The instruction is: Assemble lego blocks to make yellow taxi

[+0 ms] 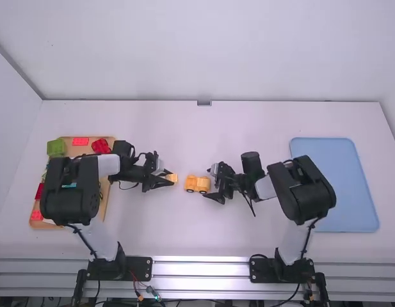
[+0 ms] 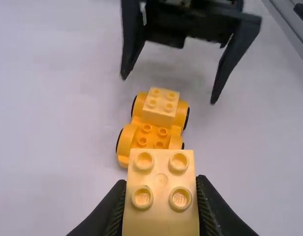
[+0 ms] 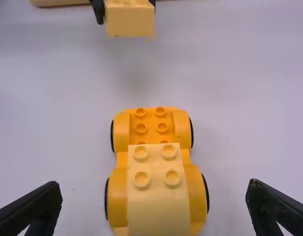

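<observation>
Black left tool [image 1: 169, 178] grips smooth four-studded yellow block [image 2: 161, 191]; round-fendered orange base [image 3: 192, 189] near

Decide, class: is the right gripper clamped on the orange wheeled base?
No, the right gripper is open, with white table showing between each finger and the wheeled base.

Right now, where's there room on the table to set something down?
Bare table lies beyond the car toward the wall, and nearer toward the rail. It's crowded at the car, with the right gripper open astride it and the left gripper holding a block close by, and at the brick tray.
</observation>
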